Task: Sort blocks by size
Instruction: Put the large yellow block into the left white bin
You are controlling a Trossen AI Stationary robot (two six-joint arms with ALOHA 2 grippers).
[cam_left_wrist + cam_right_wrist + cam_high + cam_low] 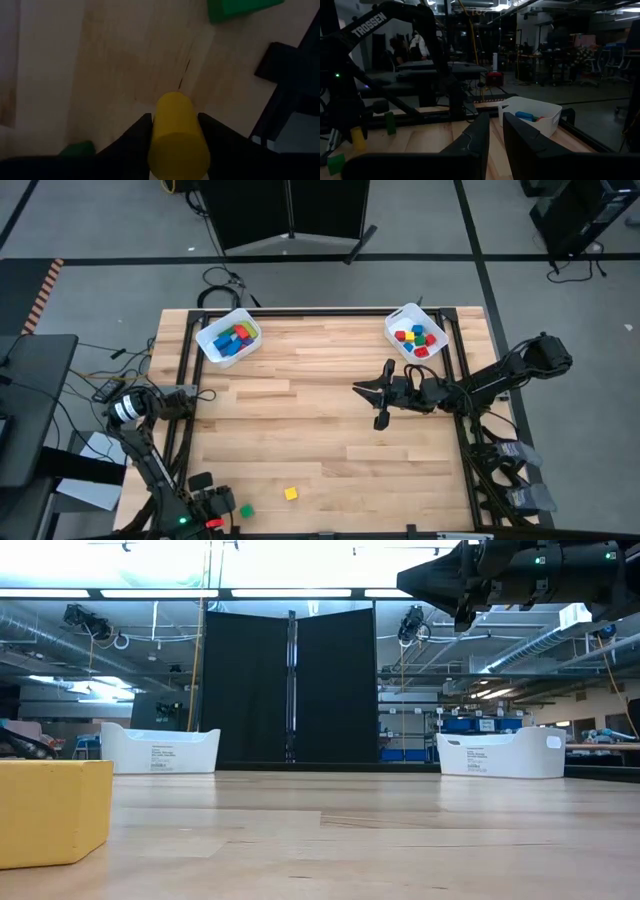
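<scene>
Nearly done by the look of it: the bin on my left point(228, 338) held the longer blocks, blue, green, yellow and a bit of red, and the bin on my right point(417, 333) held the small cubes, mostly red. Three strays remained on the counter point(320, 430): a yellow cube point(291, 494) and a green cube point(245, 510) at the near edge, close to each other, and another green block by my left arm. My left hand point(176, 125) sat low at that same near corner, fingers clamped on a yellow block point(177, 135), which stood out past the fingertips; a green block point(235, 9) lay on the wood just ahead of it. My right hand point(383, 392) hung mid-counter, well above the surface, holding nothing, fingers close together with only a narrow gap between them. Risks as I judged them: the yellow block was held near one end, so a quick swing toward a bin might let it pivot or slip out. I could not tell from the grip view whether it was a long bar or a short piece, so picking the wrong bin was possible. The strays sat so near the counter edge that a careless pass of the left arm might knock them off.
</scene>
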